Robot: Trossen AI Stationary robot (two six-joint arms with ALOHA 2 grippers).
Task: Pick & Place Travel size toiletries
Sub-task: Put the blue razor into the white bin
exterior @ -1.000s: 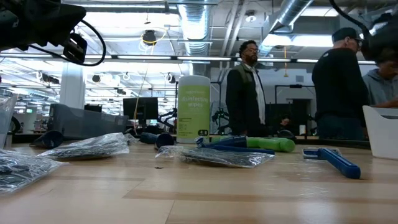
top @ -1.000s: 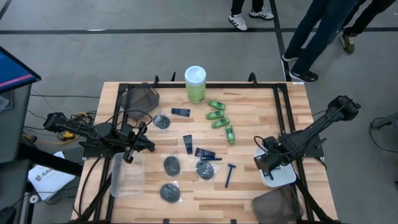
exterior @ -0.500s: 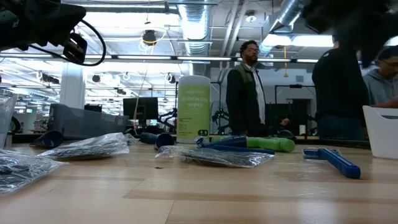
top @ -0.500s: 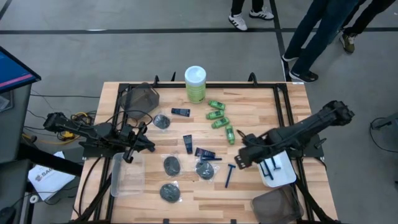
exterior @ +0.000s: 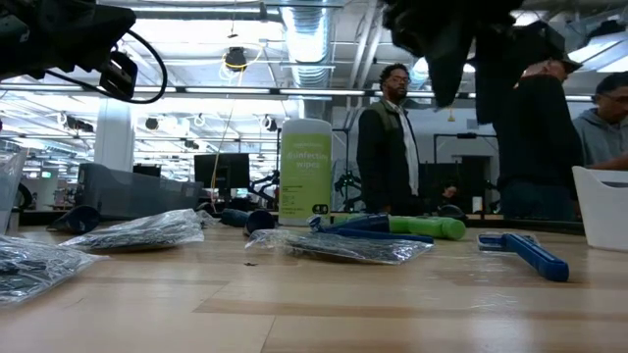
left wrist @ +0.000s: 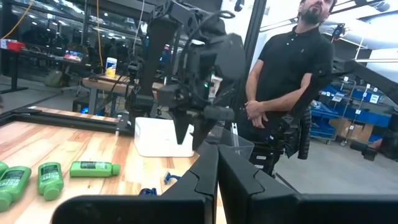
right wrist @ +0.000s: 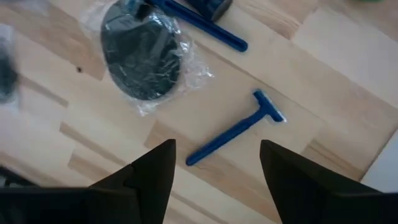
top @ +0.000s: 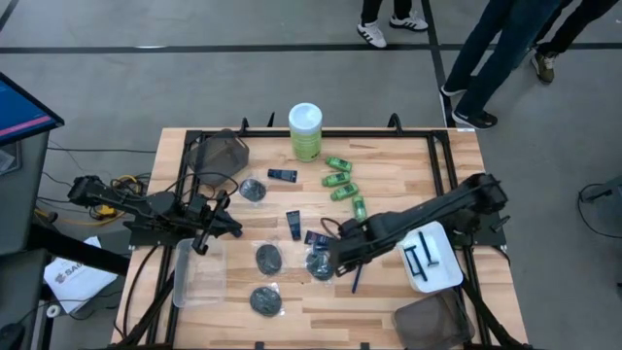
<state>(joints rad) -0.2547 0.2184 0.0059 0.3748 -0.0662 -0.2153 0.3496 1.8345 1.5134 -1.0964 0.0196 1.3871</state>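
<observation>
Travel size toiletries lie loose on the wooden table (top: 457,156): green bottles (top: 345,192), navy tubes (top: 293,224), and black discs (top: 268,258) in clear wrap. A blue razor (right wrist: 233,130) lies flat near the middle, also in the low view as the razor (exterior: 525,253). My right gripper (right wrist: 214,168) hangs open above it, pointing down, one finger on either side and clear of it; from above, my right gripper (top: 340,258) sits beside a wrapped disc (right wrist: 142,56). My left gripper (left wrist: 217,171) rests shut at the table's left side (top: 222,226).
A white tray (top: 442,277) at the right holds dark razors (top: 420,258). A clear tray (top: 199,277) lies at the left, and mesh bins (top: 222,151) (top: 432,326) stand far left and near right. A green canister (top: 305,131) stands at the far edge. People stand beyond the table.
My right gripper has swung from over the white tray toward the table's left, to the middle, and now hangs above the blue razor beside a wrapped disc. Nothing on the table has moved.
</observation>
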